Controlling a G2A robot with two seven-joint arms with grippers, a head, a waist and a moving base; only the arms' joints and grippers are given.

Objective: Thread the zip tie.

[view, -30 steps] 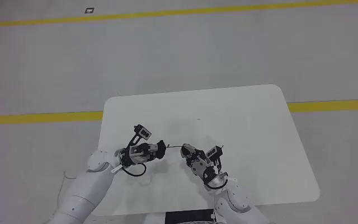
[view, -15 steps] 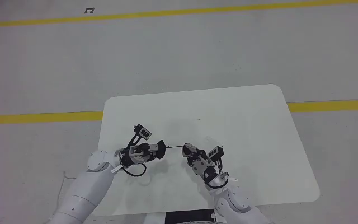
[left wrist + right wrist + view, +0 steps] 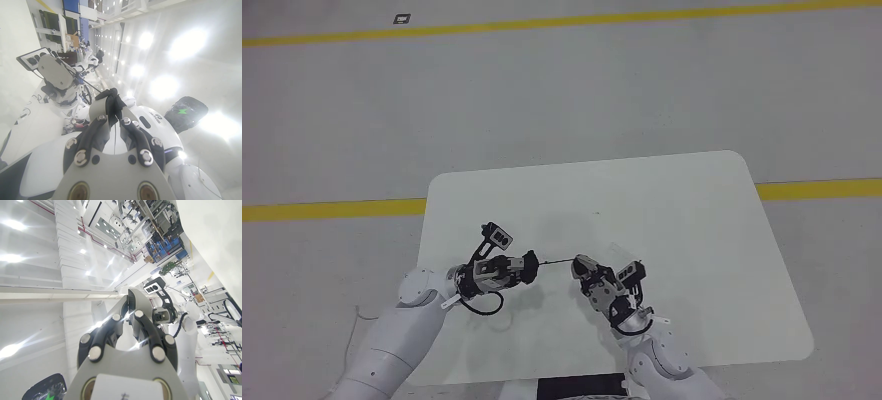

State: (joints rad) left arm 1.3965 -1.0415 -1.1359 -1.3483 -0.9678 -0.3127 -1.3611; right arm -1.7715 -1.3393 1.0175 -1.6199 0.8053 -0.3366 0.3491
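Zip tie [image 3: 92,86] | left gripper [image 3: 111,96] clamps one end | right gripper [image 3: 128,298] pinches other

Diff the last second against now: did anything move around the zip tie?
The right gripper slid slightly sideways, away from the left gripper, so the stretch of zip tie between them is a little longer. Nothing was taken hold of or let go. The left gripper kept its place, and both stay shut on the zip tie over the table.

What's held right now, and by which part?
Both hold the thin black plastic zip tie: left gripper pinches one end, right gripper the other.
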